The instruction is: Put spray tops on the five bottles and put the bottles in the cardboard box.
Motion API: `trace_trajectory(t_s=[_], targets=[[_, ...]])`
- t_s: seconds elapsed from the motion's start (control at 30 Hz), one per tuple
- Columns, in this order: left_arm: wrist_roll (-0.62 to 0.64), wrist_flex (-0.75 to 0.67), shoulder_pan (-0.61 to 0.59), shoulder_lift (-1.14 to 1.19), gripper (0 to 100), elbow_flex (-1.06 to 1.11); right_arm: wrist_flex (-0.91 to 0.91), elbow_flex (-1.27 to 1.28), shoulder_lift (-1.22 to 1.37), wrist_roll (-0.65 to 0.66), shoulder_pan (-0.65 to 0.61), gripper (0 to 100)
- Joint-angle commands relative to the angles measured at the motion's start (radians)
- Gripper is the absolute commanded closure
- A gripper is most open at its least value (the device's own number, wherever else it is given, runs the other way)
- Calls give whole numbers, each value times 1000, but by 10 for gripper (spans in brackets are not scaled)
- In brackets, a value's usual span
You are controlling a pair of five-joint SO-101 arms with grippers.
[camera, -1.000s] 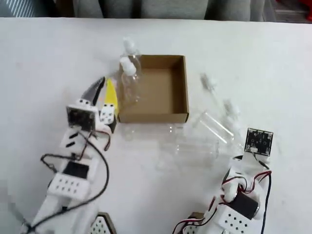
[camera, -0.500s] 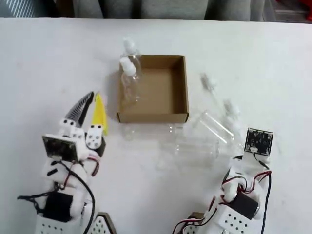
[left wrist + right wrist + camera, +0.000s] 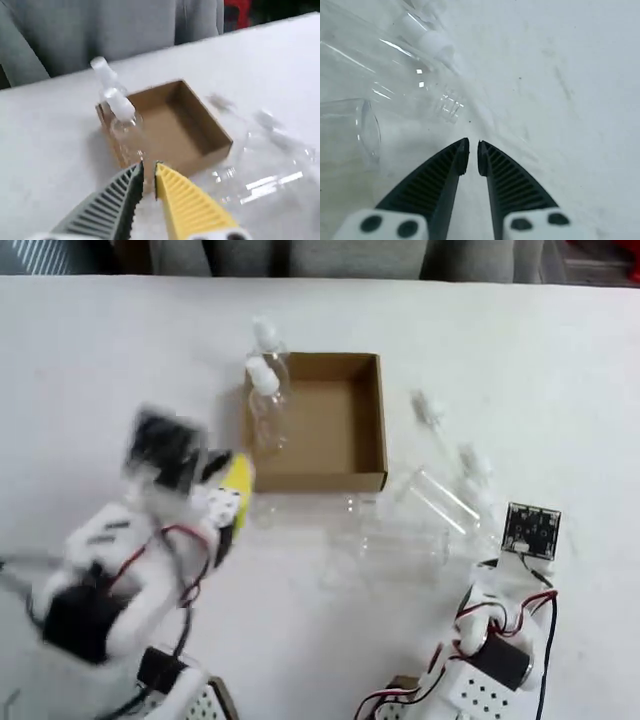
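Note:
The open cardboard box [image 3: 315, 480] sits mid-table. Two clear bottles with white spray tops, one [image 3: 266, 343] behind the other [image 3: 265, 405], stand along its left wall, seemingly inside. The left wrist view shows the same box [image 3: 192, 160] and capped bottles [image 3: 122, 115]. Uncapped clear bottles [image 3: 400, 540] lie right of the box, with loose spray tops [image 3: 430, 410] beyond them. My left gripper [image 3: 148, 171] is shut and empty, near the box's front-left corner [image 3: 233, 478]. The right gripper [image 3: 470, 152] is shut and empty, low over the table beside a lying bottle [image 3: 395, 65].
The right arm [image 3: 500, 630] stands at the front right, its camera board [image 3: 530, 530] beside the lying bottles. A further spray top [image 3: 475, 465] lies by them. Bare white table stretches left of the box and along the far side.
The left arm drew back from the box's left side toward the front, then swung right to the box's front-left corner. Its fingers stayed about shut. The right arm stayed still.

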Motion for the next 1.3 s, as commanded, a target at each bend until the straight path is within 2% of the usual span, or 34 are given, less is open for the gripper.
trace_trajectory(t_s=[0.0, 0.13, 0.3, 0.37, 0.5, 0.7, 0.8, 0.93, 1.27], targets=[[-84, 121, 104, 249, 936, -166, 7, 8, -12, 11, 2, 983], [-304, 140, 180, 435, 936, -181, 7, 8, -12, 11, 2, 983], [-671, 112, 217, 618, 936, -192, 7, 8, -12, 18, 2, 983], [-764, 80, 225, 673, 936, -186, 7, 8, -12, 60, 1, 983], [-835, -2, 228, 771, 929, -175, 7, 8, -12, 87, 1, 983], [-873, -118, 228, 895, 771, -180, 7, 8, -12, 87, 1, 983], [-878, -176, 226, 947, 769, -184, 7, 8, -12, 87, 1, 983], [-925, -153, 214, 1030, 771, -262, 7, 8, -12, 87, -1, 983], [-931, -137, 156, 1253, 771, -485, 7, 8, -12, 87, -1, 983]])
